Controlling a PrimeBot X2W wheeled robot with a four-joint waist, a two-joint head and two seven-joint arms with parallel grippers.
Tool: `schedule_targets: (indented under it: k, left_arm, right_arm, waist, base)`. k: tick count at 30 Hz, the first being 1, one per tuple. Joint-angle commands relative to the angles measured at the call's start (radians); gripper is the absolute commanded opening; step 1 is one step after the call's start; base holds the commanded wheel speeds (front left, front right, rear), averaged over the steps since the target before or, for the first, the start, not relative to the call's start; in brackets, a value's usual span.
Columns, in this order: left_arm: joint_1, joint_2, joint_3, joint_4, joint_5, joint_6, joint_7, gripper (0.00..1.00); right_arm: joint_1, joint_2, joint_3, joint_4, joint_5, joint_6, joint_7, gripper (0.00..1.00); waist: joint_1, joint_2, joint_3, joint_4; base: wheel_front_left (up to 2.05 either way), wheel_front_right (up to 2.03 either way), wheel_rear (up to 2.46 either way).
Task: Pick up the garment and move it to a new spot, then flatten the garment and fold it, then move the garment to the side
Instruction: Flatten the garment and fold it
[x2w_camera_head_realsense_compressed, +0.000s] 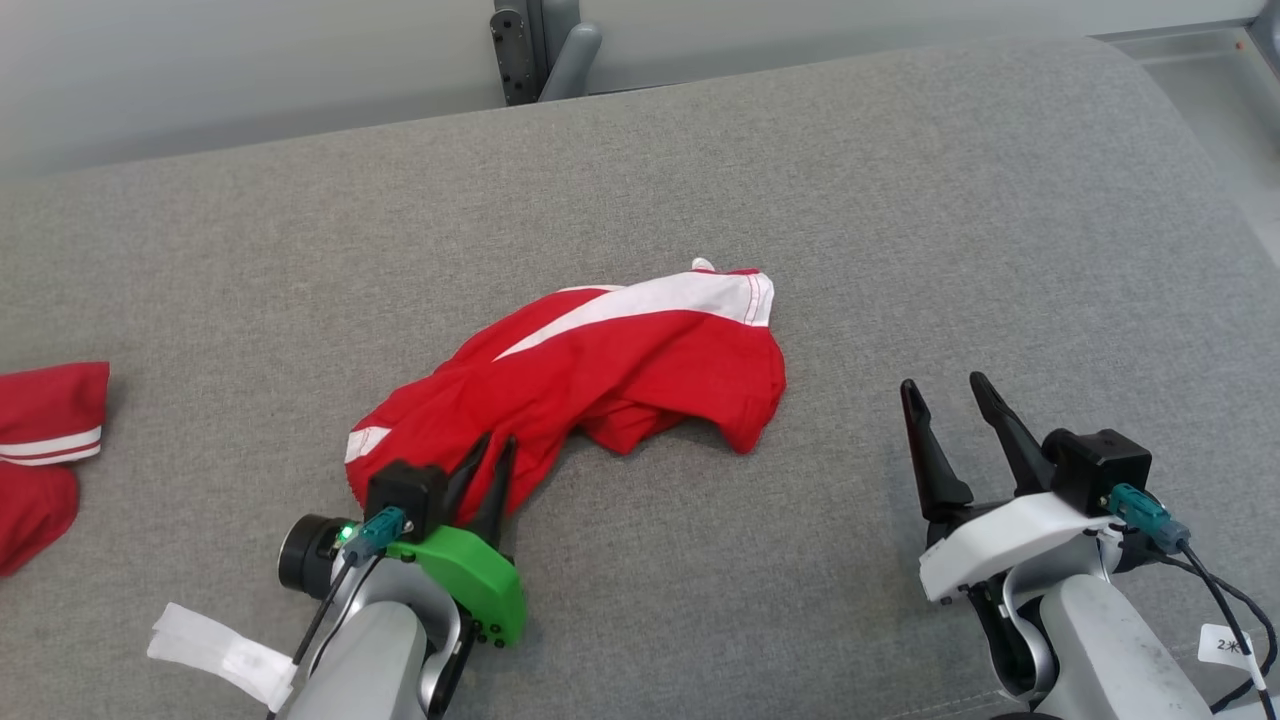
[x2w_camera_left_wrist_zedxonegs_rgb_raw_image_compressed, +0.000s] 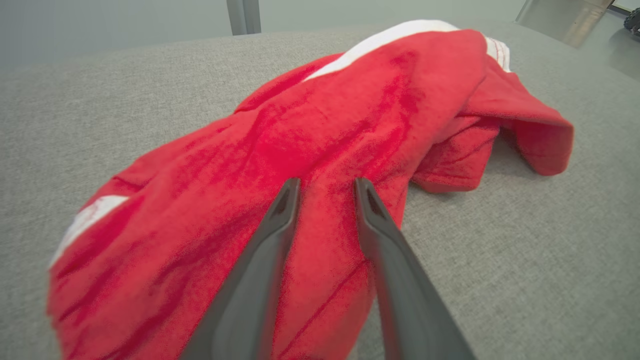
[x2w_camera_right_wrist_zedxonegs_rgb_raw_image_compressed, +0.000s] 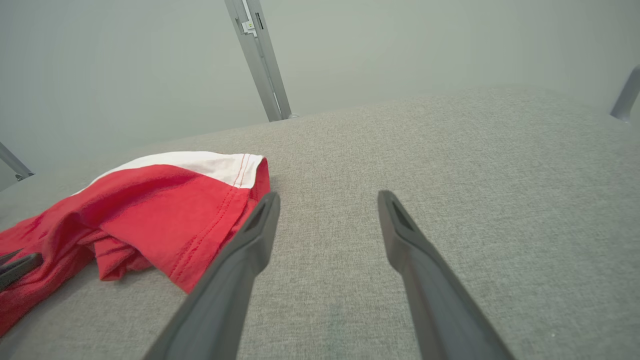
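The garment (x2w_camera_head_realsense_compressed: 600, 370) is red with a white band and lies crumpled in the middle of the grey cushioned surface (x2w_camera_head_realsense_compressed: 900, 200). My left gripper (x2w_camera_head_realsense_compressed: 498, 440) sits over its near left end. In the left wrist view the garment (x2w_camera_left_wrist_zedxonegs_rgb_raw_image_compressed: 325, 125) bulges between the two fingers of the left gripper (x2w_camera_left_wrist_zedxonegs_rgb_raw_image_compressed: 327, 182), which stand narrowed with a gap still between them. My right gripper (x2w_camera_head_realsense_compressed: 943, 382) hovers open to the right of the cloth, nothing between its fingers. From the right wrist, the garment's hem (x2w_camera_right_wrist_zedxonegs_rgb_raw_image_compressed: 150, 210) lies left of the right gripper (x2w_camera_right_wrist_zedxonegs_rgb_raw_image_compressed: 328, 196).
A second red garment with white stripes (x2w_camera_head_realsense_compressed: 45, 450) lies at the surface's far left edge. A metal post (x2w_camera_head_realsense_compressed: 540, 50) stands behind the back edge. The surface's rounded right corner (x2w_camera_head_realsense_compressed: 1190, 120) drops off to the floor.
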Motion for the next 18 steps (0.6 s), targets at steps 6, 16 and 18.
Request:
schedule_targets:
  k: [6,16,18]
  left_arm:
    - [0.005,0.002,-0.010,-0.090,0.019,-0.003,-0.001,0.00]
    - [0.138,0.046,-0.080,-0.324,0.145,-0.003,-0.001,0.00]
    - [0.161,0.057,-0.130,-0.312,0.160,-0.003,-0.001,0.00]
  right_arm:
    - [-0.015,0.007,-0.007,-0.004,-0.003,0.000,0.000,1.00]
    - [0.019,0.017,-0.024,0.009,0.007,0.000,0.000,1.00]
    - [0.024,0.019,-0.019,0.013,0.008,0.000,0.000,1.00]
  waist:
    - [0.0000,-0.0001,0.007,0.013]
    - [0.0000,-0.0001,-0.047,0.059]
    - [0.0000,-0.0001,-0.052,0.066]
  base:
    - [0.00,0.00,0.00]
    - [0.00,0.00,0.00]
    - [0.00,0.00,0.00]
